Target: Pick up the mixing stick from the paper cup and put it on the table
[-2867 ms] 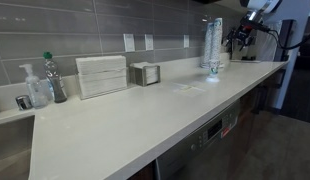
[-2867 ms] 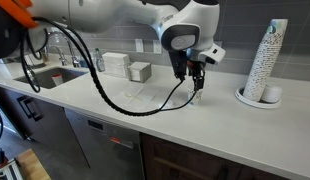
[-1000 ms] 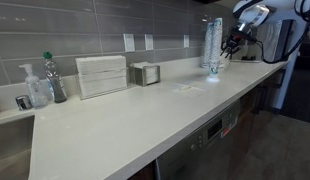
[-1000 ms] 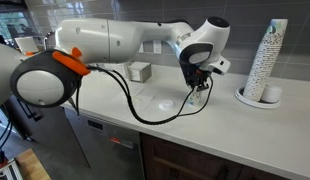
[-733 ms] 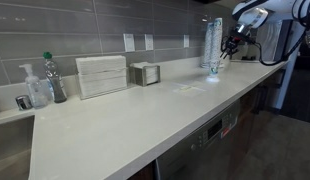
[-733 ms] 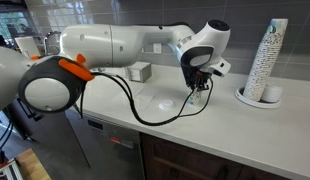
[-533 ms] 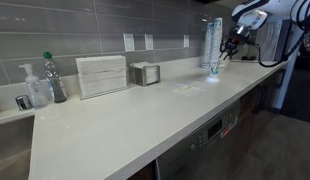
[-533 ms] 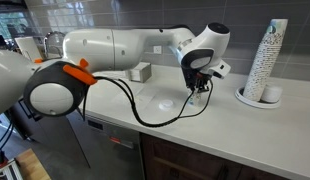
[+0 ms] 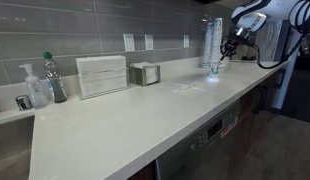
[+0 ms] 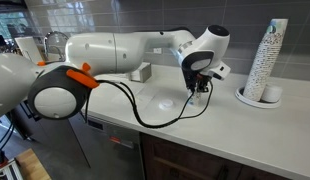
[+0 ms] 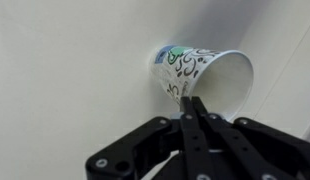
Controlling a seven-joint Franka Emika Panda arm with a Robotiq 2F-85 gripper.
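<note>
In the wrist view the paper cup (image 11: 210,75), white with a green and black pattern, stands on the off-white table (image 11: 65,70), its mouth turned toward the camera. My gripper (image 11: 192,100) is at the cup's near rim with its two black fingers pressed flat together. No mixing stick shows between them or in the cup; I cannot tell if one is pinched. In an exterior view the gripper (image 10: 199,88) points down just over the small cup (image 10: 198,98) on the table (image 10: 225,125). In an exterior view the gripper (image 9: 231,48) hangs at the counter's far end.
A tall stack of cups (image 10: 267,60) stands on a plate close beside the arm, also the stack of cups (image 9: 212,45). A napkin holder (image 9: 146,73), a white box (image 9: 101,75), a soap bottle (image 9: 35,88) and a green-capped bottle (image 9: 55,78) line the tiled wall. The sink (image 10: 45,75) lies at the counter's left end.
The jaws have closed together at the cup's rim. The arm has moved down and sideways over the cup.
</note>
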